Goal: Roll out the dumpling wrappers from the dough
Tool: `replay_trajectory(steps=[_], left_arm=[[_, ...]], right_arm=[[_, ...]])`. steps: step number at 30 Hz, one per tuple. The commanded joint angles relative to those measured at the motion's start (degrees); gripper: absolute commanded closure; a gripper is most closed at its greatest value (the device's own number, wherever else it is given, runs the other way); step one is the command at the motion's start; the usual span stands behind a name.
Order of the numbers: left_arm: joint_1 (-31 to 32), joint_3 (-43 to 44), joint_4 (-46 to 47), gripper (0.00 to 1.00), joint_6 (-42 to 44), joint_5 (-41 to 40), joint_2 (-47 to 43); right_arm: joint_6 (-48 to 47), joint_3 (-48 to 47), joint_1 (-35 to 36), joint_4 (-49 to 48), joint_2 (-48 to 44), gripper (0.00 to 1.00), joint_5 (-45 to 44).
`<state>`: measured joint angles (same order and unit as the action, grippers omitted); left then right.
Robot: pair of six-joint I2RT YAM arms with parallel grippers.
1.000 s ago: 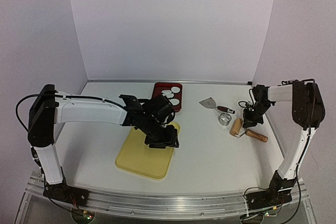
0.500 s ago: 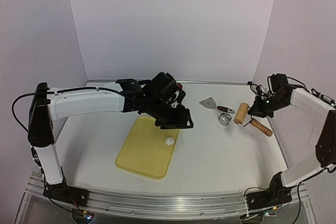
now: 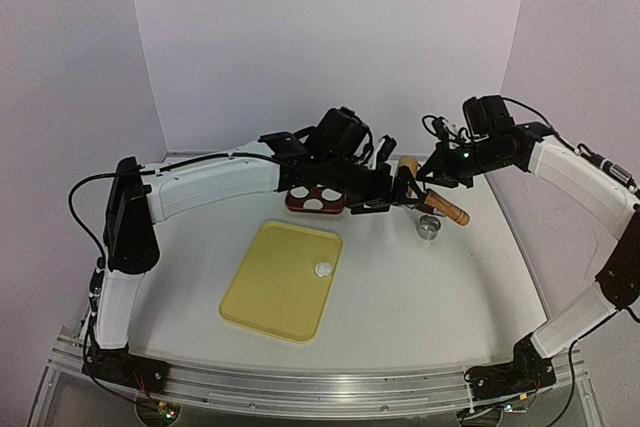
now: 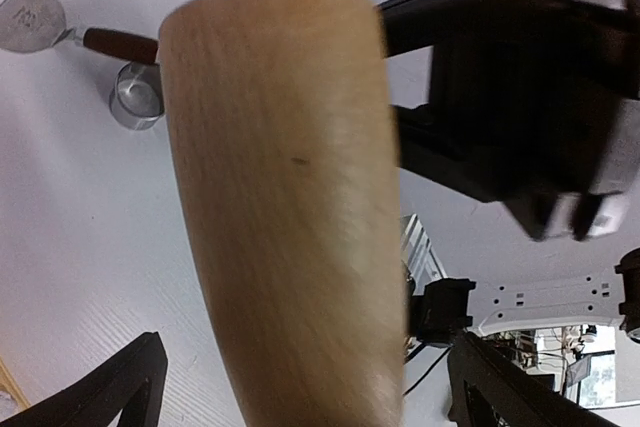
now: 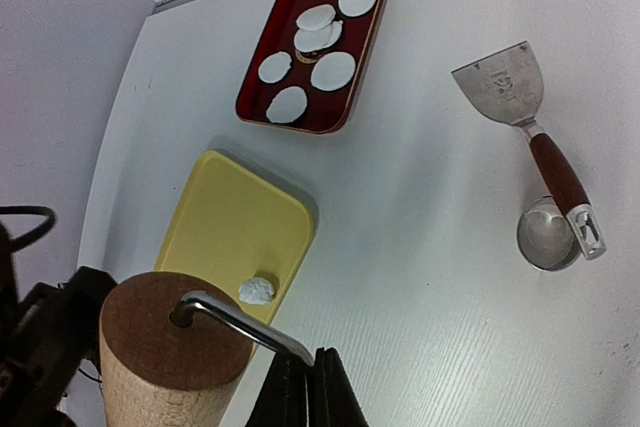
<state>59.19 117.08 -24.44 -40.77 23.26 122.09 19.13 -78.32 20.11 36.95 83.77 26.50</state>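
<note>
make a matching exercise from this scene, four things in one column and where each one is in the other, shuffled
Things:
1. dough
2. dumpling wrappers
3. rolling pin
4. ring cutter

Places:
A. in the red tray
B. off the table, held by the right claw
C. on the yellow board
D. on the table, by the scraper handle

Pairs: 1-C, 2-A, 3-B, 4-D

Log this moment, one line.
left gripper: open, straddling rolling pin | right gripper: shut on rolling pin | dough: lump on yellow board | dumpling wrappers: in red tray
</note>
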Motion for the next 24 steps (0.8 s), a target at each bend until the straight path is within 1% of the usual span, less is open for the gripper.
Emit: replay_trajectory(steps=[1,4,5,6,9,10,12,18,20,24], left_arm=[[-0.7,-0.3,0.1,0.01,-0.9,4.2,0.2],[-1.1,-1.2,1.4,0.01,-2.1,3.4,-0.2],[-1.3,-1.8,1.7,0.03,-2.6,2.9,-0.5],[-1.8,-2.8,2.6,0.06,-3.2,2.8,-0.9],[-3.0,-6.7,6.9,0.22,-5.7,4.2,-2.2],[-3.2,-7.6,8.2,0.26,-6.4,4.8,-2.4],[-3.5,-8.3,9.4,0.27,-6.9,5.8,-2.3],[-4.1,-8.1,12.3,0.37,-8.0,8.5,-1.5],[-4.4,-9.1,14.3,0.38,-8.9,9.1,-1.8],[-4.9,-10.7,17.3,0.34,-10.3,9.5,-2.4]], right_arm=[[0.8,-4.6,3.1,-1.7,2.5,1.00,0.8],[0.5,-5.1,4.5,-2.1,3.5,1.00,1.4],[0.4,-5.2,4.8,-2.1,3.7,1.00,1.5],[0.3,-5.3,5.0,-2.1,3.8,1.00,1.6],[0.2,-5.3,5.2,-2.5,3.9,1.00,2.4],[0.2,-5.4,5.3,-2.6,4.0,1.00,2.6],[0.1,-5.6,5.5,-2.7,4.2,1.00,3.3],[0.1,-5.6,5.7,-3.5,5.1,1.00,5.3],[0.1,-5.3,5.8,-3.6,5.4,1.00,5.8],[-0.1,-5.2,5.9,-3.9,6.1,1.00,6.5]])
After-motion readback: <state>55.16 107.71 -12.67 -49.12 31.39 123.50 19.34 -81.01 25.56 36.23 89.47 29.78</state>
